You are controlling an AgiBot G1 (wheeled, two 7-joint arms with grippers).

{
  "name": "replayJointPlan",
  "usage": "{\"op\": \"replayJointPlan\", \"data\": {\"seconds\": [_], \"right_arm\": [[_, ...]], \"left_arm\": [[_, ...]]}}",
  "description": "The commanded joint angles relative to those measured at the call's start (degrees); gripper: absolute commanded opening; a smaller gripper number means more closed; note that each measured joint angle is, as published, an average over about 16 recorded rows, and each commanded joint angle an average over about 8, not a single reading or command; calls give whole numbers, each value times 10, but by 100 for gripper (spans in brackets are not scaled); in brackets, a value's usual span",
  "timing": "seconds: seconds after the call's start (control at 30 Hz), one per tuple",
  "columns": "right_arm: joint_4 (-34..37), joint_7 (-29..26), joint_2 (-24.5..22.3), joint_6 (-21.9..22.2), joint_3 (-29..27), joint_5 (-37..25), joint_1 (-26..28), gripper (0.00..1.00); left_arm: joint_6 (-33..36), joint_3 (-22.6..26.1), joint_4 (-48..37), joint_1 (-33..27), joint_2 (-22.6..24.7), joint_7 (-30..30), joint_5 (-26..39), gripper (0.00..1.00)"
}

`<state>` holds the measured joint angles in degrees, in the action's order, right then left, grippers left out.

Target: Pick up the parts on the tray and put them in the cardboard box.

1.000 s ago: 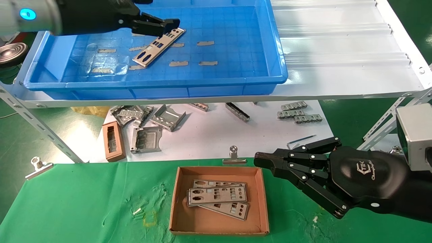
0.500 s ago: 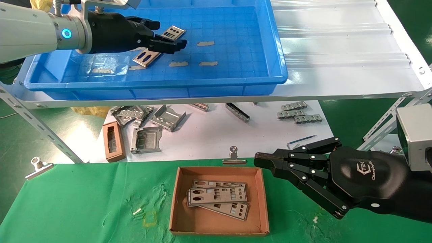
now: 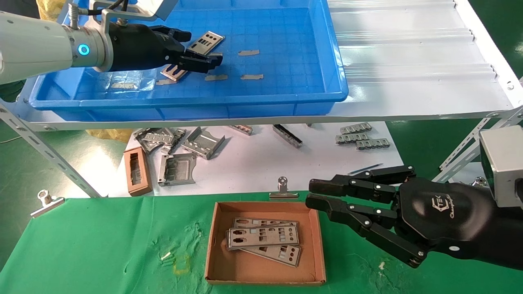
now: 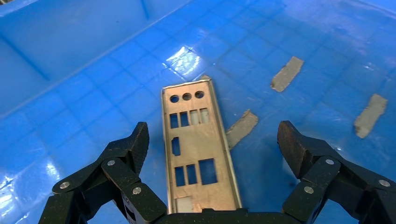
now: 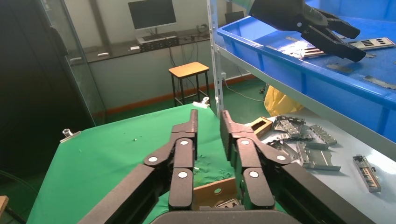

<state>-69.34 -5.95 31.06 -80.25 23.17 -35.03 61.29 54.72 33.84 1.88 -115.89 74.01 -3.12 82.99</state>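
The tray (image 3: 286, 100) fills the upper left of the head view, resting on a white corrugated sheet (image 3: 408, 61). One silver part (image 3: 206, 41) lies flat on its gridded floor, running diagonally, with grey tape strips (image 3: 249, 52) scattered on the floor around it. The left gripper (image 3: 200, 61) reaches in from the upper left and hangs low over the middle of that part. In the left wrist view its fingers (image 4: 133, 144) are spread wide, one to each side of the part (image 4: 194, 149), not touching it and holding nothing.

The cardboard box (image 3: 314, 245) sits at the lower centre of the head view on the green cloth (image 3: 102, 245). Inside it several parts (image 3: 263, 237) lie flat, stacked and fanned across each other.

The right gripper (image 3: 314, 195) hovers at the lower right, its tips just beside the box's upper right corner. Its fingers (image 5: 191, 126) stand a narrow gap apart, with nothing between them.

Between tray and box, on a white surface, lie bent grey brackets (image 3: 202, 143) and a small narrow brown box (image 3: 137, 170).
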Motion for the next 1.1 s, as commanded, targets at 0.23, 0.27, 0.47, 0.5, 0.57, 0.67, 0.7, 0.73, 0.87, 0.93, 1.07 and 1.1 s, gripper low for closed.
{"op": "replayJointPlan", "data": {"seconds": [0.23,0.27,0.47,0.5,0.57,0.67,0.7,0.73,0.87,0.93,1.07,1.1], "right_arm": [[0,0,0,0,0,0,0,100],[0,0,0,0,0,0,0,100],[0,0,0,0,0,0,0,100],[0,0,0,0,0,0,0,100],[0,0,0,0,0,0,0,100],[0,0,0,0,0,0,0,100],[0,0,0,0,0,0,0,100],[0,0,0,0,0,0,0,100],[0,0,0,0,0,0,0,100],[0,0,0,0,0,0,0,100],[0,0,0,0,0,0,0,100],[0,0,0,0,0,0,0,100]], "left_arm": [[-15,0,-8,1,5,5,0,48],[-15,0,-10,0,6,4,1,35],[-14,4,-16,-1,9,-2,6,0],[-13,5,-17,0,9,-2,7,0],[-14,6,-18,0,10,-4,8,0],[-14,7,-19,0,11,-6,10,0],[-15,8,-19,1,12,-6,11,0],[-15,8,-19,1,12,-6,12,0],[-15,11,-19,1,13,-8,16,0],[-14,12,-19,1,14,-9,17,0],[-11,13,-19,1,14,-13,18,0],[-10,13,-19,1,14,-13,18,0]]}}
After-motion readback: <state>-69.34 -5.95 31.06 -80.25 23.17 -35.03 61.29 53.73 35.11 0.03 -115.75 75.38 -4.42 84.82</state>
